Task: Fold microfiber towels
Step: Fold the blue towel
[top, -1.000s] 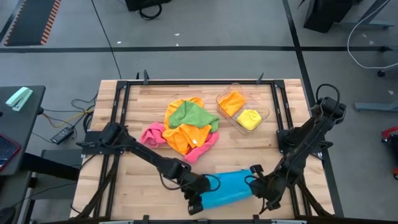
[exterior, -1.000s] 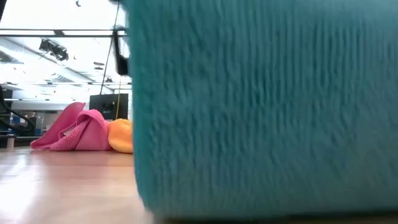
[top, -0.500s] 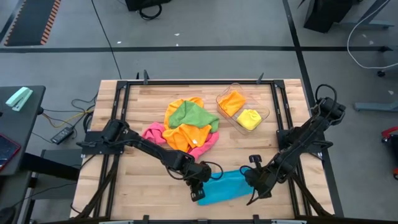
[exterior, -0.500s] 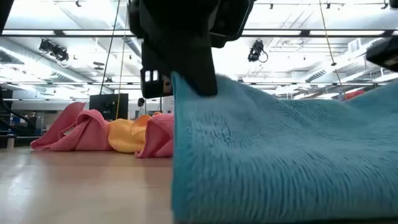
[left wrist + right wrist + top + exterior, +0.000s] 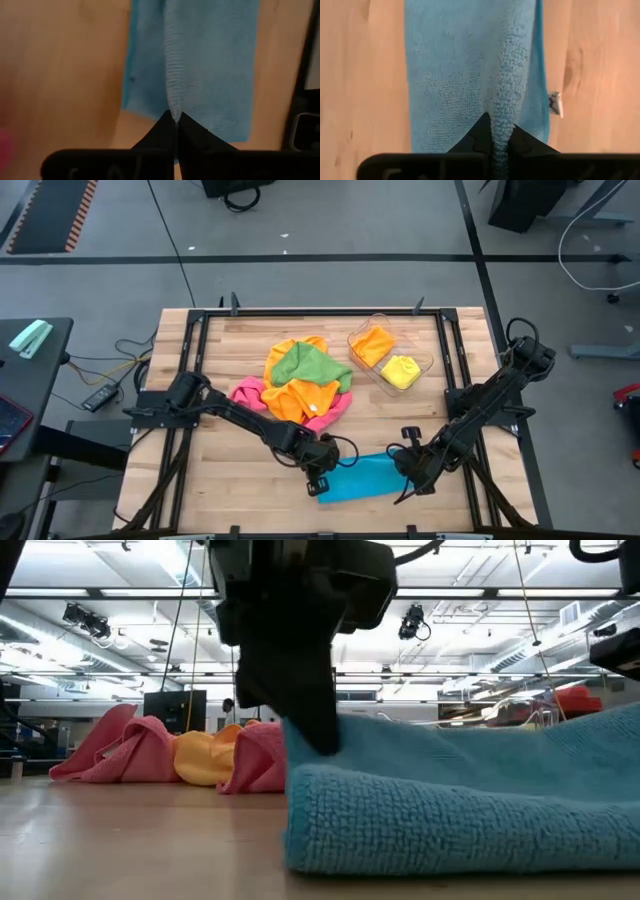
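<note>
Two hands fold a blue towel (image 5: 362,478) on the tabletop (image 5: 215,450).
Left hand (image 5: 320,481) and right hand (image 5: 409,470) each pinch an end; lowering evenly should align edges.

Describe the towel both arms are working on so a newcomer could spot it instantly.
On the slatted wooden table, look at the near edge, away from the heap of pink, orange and green cloths in the middle. The flat blue microfiber towel lies there, pinched at either end by the left gripper and right gripper. It is the only blue cloth.
</note>
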Robot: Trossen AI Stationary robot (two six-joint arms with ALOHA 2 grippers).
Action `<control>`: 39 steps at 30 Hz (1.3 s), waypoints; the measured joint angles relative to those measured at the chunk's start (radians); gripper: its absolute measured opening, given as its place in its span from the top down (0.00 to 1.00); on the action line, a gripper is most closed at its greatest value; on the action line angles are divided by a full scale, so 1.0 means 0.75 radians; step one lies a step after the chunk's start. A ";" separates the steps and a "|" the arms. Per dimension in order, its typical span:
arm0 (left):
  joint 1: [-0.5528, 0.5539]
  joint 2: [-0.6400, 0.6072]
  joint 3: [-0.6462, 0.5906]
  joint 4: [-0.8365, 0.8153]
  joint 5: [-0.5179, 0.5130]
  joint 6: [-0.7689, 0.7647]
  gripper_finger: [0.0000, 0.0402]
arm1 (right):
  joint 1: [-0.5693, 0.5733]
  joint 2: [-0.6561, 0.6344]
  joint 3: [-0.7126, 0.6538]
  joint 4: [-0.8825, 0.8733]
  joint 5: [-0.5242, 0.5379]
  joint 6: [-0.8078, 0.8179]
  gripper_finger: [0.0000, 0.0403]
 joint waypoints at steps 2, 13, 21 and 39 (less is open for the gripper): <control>0.000 0.018 0.003 0.017 -0.013 -0.012 0.92 | -0.001 0.000 0.000 0.003 0.026 0.002 0.94; -0.001 0.026 0.001 -0.020 -0.088 -0.033 0.60 | -0.053 -0.001 0.000 -0.028 -0.028 0.085 0.75; 0.003 -0.056 0.001 -0.036 -0.084 0.055 0.50 | -0.057 -0.046 0.000 -0.249 -0.142 0.188 0.65; 0.005 -0.098 0.001 0.142 -0.087 0.039 0.65 | -0.057 -0.056 0.001 0.183 0.186 0.100 0.64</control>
